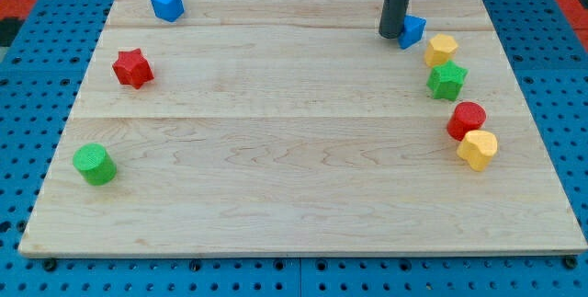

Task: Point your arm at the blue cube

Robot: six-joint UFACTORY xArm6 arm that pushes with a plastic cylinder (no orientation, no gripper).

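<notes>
A blue cube (167, 4) sits at the top left of the wooden board (294, 177). My tip (390, 35) rests on the board at the top right, far to the right of that cube. A second blue block (412, 31), shape unclear, lies right beside the tip on its right, partly hidden by the rod.
A red star block (133, 67) and a green cylinder (95, 165) lie on the left side. On the right lie a yellow block (441, 50), a green star block (447, 81), a red cylinder (467, 119) and another yellow block (478, 149).
</notes>
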